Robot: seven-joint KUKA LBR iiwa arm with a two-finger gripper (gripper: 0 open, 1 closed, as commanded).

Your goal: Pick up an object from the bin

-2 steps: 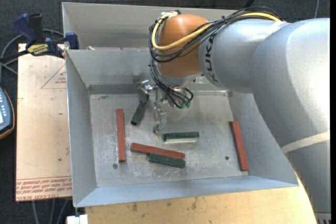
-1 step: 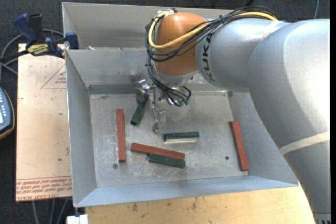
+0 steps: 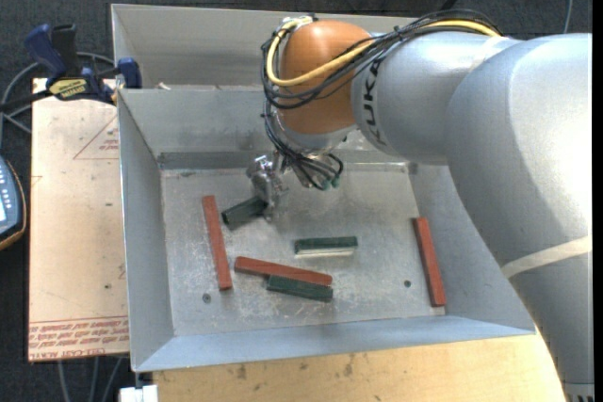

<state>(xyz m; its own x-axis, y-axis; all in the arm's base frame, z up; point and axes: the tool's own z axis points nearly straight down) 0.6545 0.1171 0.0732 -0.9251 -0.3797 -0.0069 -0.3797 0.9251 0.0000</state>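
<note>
By fingers (image 3: 272, 194) (left side): dark green block (image 3: 242, 214).

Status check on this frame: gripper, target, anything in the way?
Gripper low in the bin, far side, at one end of a short dark green block. Grasp unconfirmed. Long red bar lies close beside the block.

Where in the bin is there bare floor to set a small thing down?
The floor is bare between the grey-green block and the right red stick. It is crowded at the middle-left, where the gripper, dark block, left red stick and middle red stick sit.
</note>
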